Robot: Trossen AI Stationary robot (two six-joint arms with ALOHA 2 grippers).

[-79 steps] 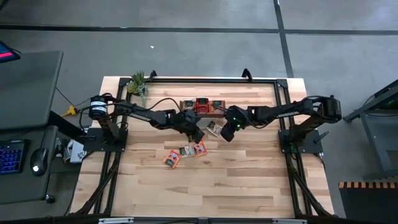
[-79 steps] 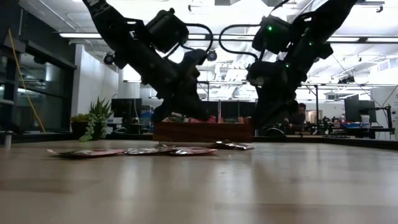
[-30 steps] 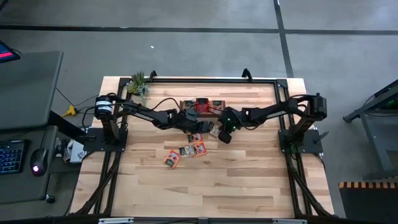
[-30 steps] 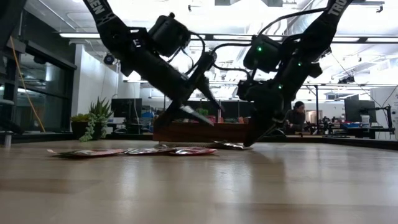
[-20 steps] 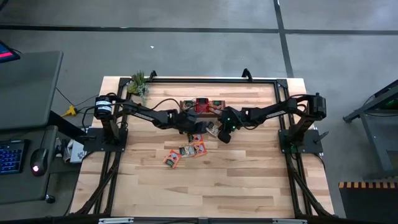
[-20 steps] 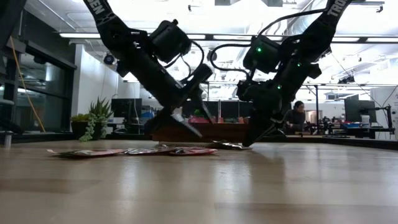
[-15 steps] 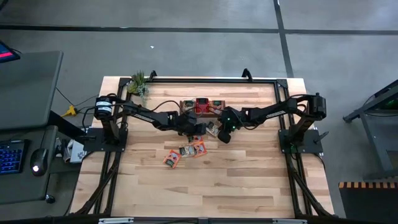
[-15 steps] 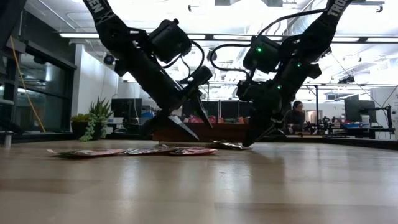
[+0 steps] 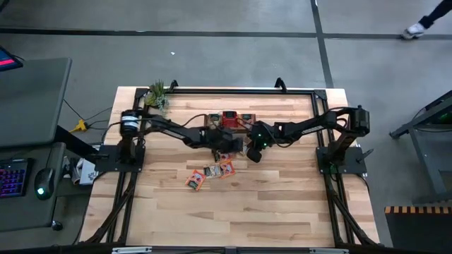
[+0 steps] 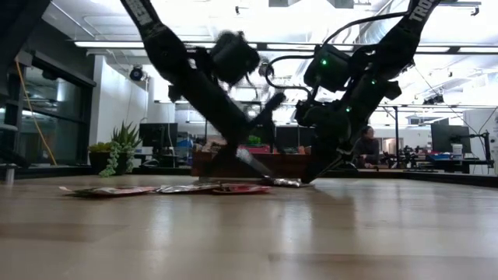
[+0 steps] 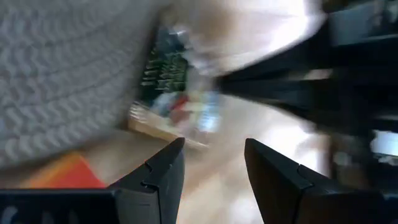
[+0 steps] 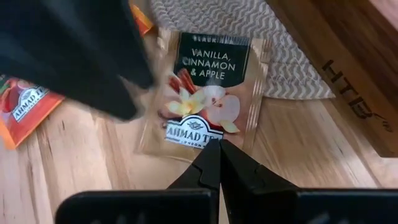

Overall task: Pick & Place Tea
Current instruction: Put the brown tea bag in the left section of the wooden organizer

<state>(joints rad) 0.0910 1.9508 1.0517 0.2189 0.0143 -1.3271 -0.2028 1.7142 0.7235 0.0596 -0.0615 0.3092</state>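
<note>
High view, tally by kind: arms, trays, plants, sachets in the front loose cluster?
Arms: 2 (left arm, right arm)
Wooden tray: 1
Plant: 1
Front-cluster sachets: 3
Total: 7

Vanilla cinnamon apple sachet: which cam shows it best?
The right wrist view: the vanilla sachet is in the upper middle of the picture, label readable, lying flat just past the right gripper, whose jaws are shut. In the high view it is mostly hidden by the arms; the low view shows sachets only edge-on; the left wrist view is blurred.

left wrist view smeared; a dark arm covers nearby sachets
</note>
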